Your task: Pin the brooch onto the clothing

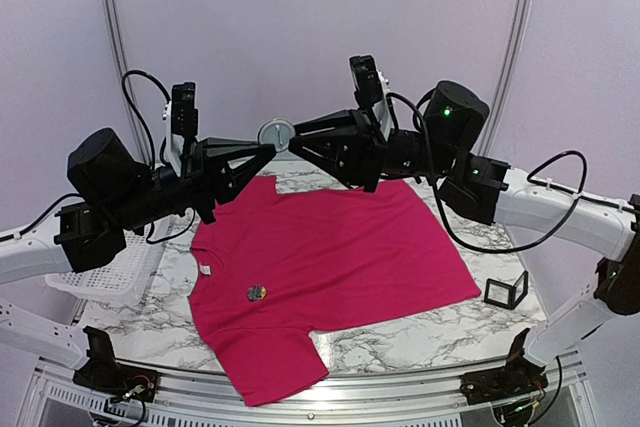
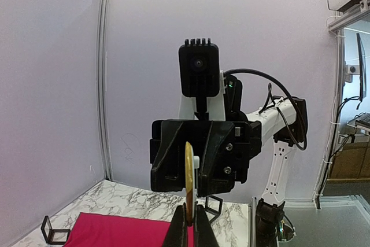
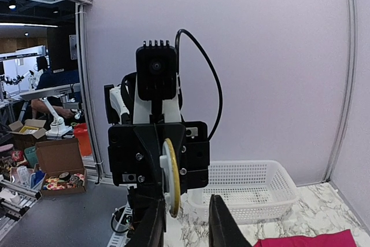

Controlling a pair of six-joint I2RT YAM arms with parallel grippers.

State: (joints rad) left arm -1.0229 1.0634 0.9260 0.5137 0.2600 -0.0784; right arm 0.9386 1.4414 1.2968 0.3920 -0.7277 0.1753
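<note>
In the upper middle of the frame, above the pink T-shirt (image 1: pixel 330 257) spread on the tabletop (image 1: pixel 400 342), the left end effector (image 1: pixel 270 149) pinches the brooch (image 1: pixel 275 134) and the right end effector (image 1: pixel 292 143) stands narrowly apart beside it, so the pin is probably being prepared, and next comes a careful second grip.

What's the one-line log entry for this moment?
left gripper: shut on brooch | right gripper: open, at brooch | T-shirt: flat on table
</note>
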